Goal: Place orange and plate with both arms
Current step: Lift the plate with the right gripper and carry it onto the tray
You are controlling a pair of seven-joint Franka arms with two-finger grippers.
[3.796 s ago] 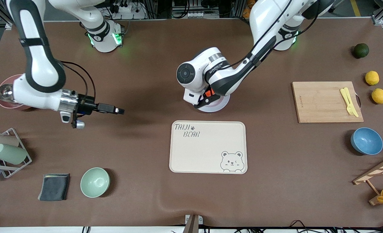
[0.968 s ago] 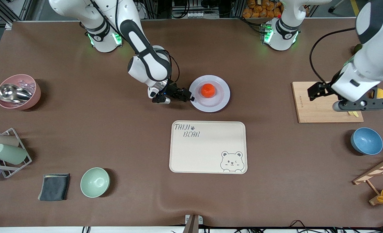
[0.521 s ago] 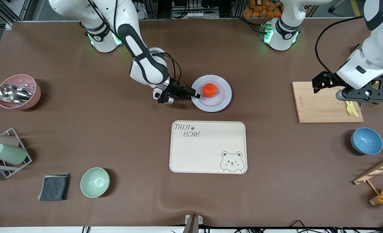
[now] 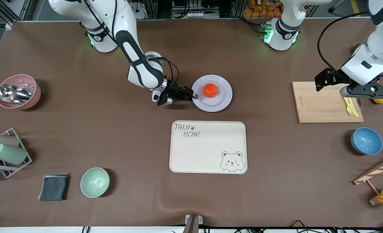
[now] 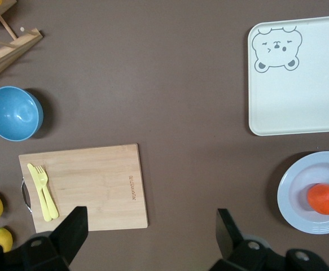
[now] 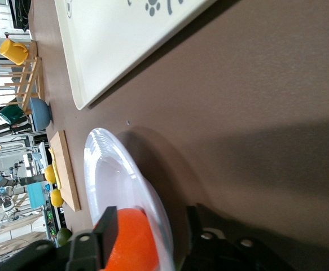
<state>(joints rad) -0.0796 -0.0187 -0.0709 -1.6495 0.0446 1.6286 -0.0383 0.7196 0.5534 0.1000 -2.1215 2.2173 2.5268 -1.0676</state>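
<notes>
The pale plate (image 4: 222, 100) lies on the table farther from the front camera than the bear tray, with the orange (image 4: 210, 90) resting on it. My right gripper (image 4: 193, 95) is low at the plate's edge on the right arm's side. In the right wrist view its jaws straddle the plate's rim (image 6: 110, 169), one finger above beside the orange (image 6: 133, 243), one below; the gripper (image 6: 152, 223) is open, with a gap to the rim. My left gripper (image 4: 322, 81) hangs open and empty above the cutting board. Its wrist view shows the gripper (image 5: 150, 228), plate (image 5: 299, 192) and orange (image 5: 325, 199).
The cream bear tray (image 4: 207, 152) lies nearer the front camera than the plate. A wooden cutting board (image 4: 321, 106) with a yellow fork and a blue bowl (image 4: 366, 140) sit at the left arm's end. A green bowl (image 4: 95, 182), cloth (image 4: 53, 187), cup rack (image 4: 6, 152) and pink bowl (image 4: 18, 92) are at the right arm's end.
My right gripper slid onto the plate's rim and its jaws narrowed; the plate shifted slightly toward the left arm's end. The left arm withdrew toward its end of the table.
</notes>
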